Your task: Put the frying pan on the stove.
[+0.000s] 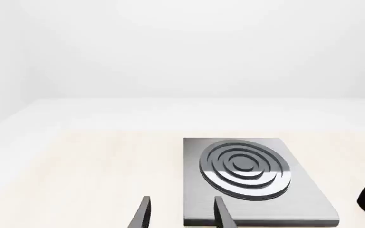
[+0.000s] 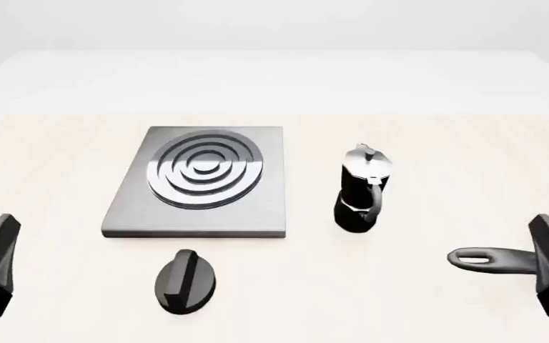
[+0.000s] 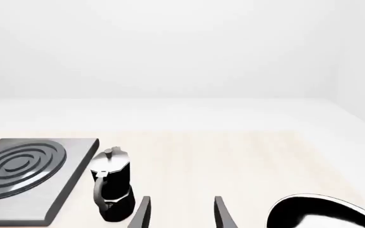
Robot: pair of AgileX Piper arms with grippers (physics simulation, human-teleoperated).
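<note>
The stove (image 2: 198,182) is a flat grey slab with shiny ringed burner, lying left of the table's middle; it also shows in the left wrist view (image 1: 252,178) and the right wrist view (image 3: 24,173). The frying pan's dark handle (image 2: 494,259) pokes in from the front view's right edge, its bowl mostly cut off by that edge; the glossy bowl (image 3: 325,213) shows in the right wrist view. My left gripper (image 1: 179,213) is open and empty, short of the stove. My right gripper (image 3: 179,213) is open and empty, between pan and moka pot.
A black-and-silver moka pot (image 2: 362,189) stands upright right of the stove. A small black oval knob (image 2: 185,281) lies in front of the stove. Bare table stretches behind the stove to a white wall.
</note>
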